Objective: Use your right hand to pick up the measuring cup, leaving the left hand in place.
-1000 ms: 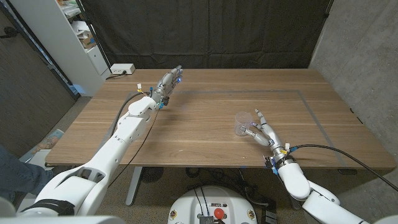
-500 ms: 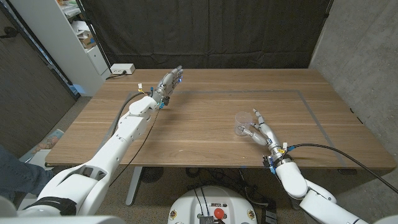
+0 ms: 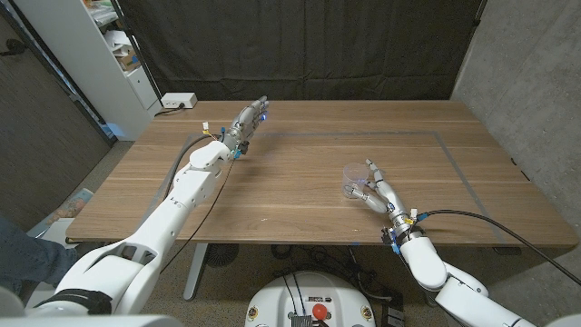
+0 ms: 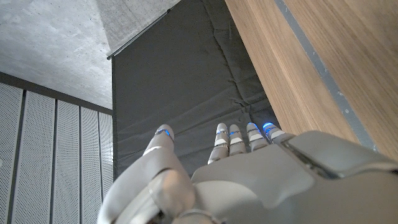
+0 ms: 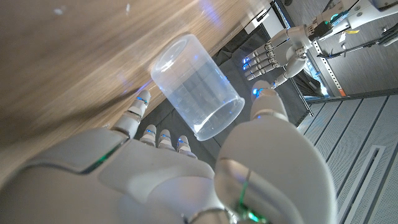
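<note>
Reaching in from about 5 o'clock of the surface (image 3: pixel 300 195), the right hand (image 3: pixel 374 189) sits right beside the cup (image 3: pixel 353 179), a clear plastic one standing upright on the wood right of centre. In the right wrist view the cup (image 5: pixel 196 84) shows between the thumb and the fingers (image 5: pixel 138 107), which are spread apart around it; whether any of them touches its wall I cannot tell, and the cup base looks to be on the wood. The left hand (image 3: pixel 248 118) is well apart, out toward 11 o'clock near the far edge, fingers extended and close together with nothing in them, small blue lights at the tips. The left wrist view shows the same hand (image 4: pixel 249 168) from behind, fingers (image 4: pixel 221 138) straight, pointing at a black curtain (image 4: pixel 180 81). A grey tape line (image 3: pixel 363 134) marks a rectangle on the wood; the cup stands inside it. A white box (image 3: pixel 179 100) with a cable lies at the far left corner, about 10 o'clock, next to a white shelf (image 3: pixel 109 54).
</note>
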